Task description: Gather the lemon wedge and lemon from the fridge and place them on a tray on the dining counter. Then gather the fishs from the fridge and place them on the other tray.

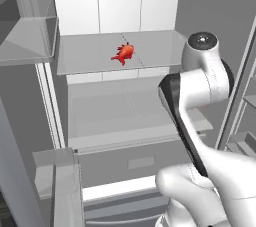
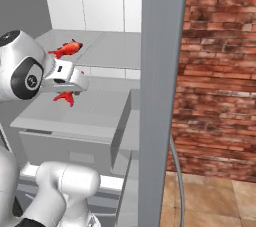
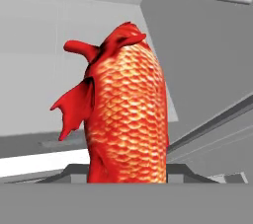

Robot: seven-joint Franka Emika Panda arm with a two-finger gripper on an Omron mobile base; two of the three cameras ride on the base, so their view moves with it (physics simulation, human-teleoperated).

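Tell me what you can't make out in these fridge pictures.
- Gripper: in the right base view the white hand covers its fingertips, so how wide it is open is unclear.
- Lower fish: the hand view's bottom edge cuts off its lower end, hiding the grip.
- Upper fish: too small in the left base view for detail.
- Fridge right side: blocked by the arm, left base view.

A rendered domestic kitchen, seen from in front of an open fridge [image 1: 120, 1]. The white interior holds pale grey shelves [image 1: 100, 56] and a drawer front below, with clear bins on the door [image 1: 30, 26] at left. One red-orange fish [image 2: 67, 48] is held in the gripper and another lies on a shelf (food storage, as in a home). Beside the grey fridge edge run a red brick wall [image 2: 220, 71] and a wood-toned floor [image 2: 215, 201].
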